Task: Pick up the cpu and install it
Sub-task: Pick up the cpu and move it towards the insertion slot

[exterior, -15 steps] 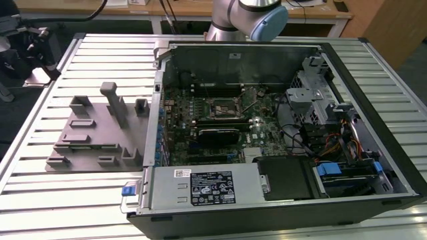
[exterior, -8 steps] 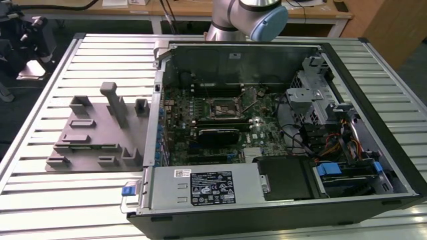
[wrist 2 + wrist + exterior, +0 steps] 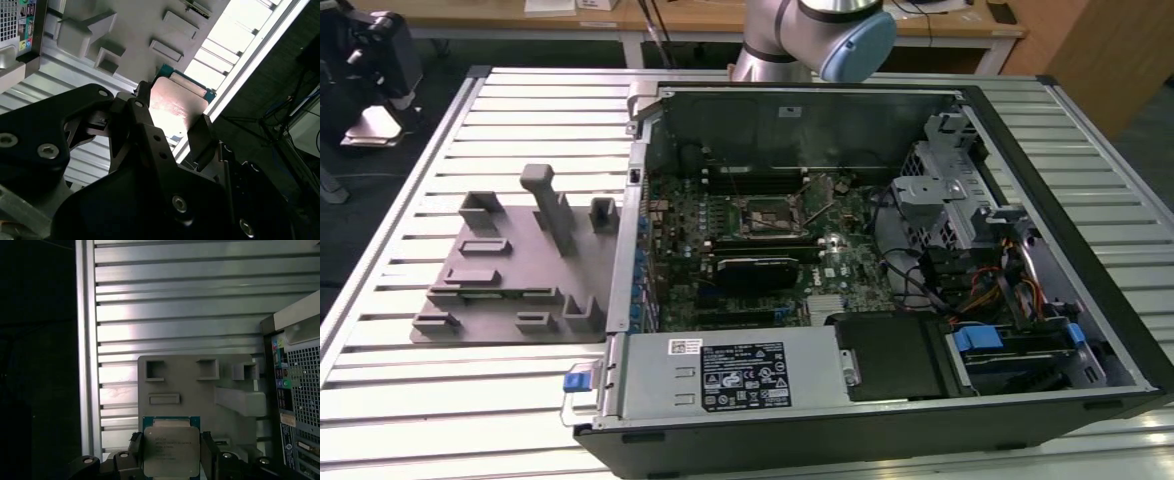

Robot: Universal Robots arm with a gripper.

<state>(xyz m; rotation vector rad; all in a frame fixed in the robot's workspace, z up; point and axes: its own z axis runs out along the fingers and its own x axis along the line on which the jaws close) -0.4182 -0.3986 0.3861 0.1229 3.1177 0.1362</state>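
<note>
End effector: pinching square cpu, silver lid, green edge.
Counter: ribbed metal slats; grey moulded fixture at computer case's nine o'clock, exterior view.

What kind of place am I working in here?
Probably a robotics lab bench: an open computer case on a slatted metal table, a grey parts fixture beside it, wooden desks behind.

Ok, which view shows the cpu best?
The first wrist view: the cpu faces the camera squarely, silver top unobstructed, gripped between the fingers. The second wrist view shows the same face at an angle, partly hidden behind the fingers.
</note>
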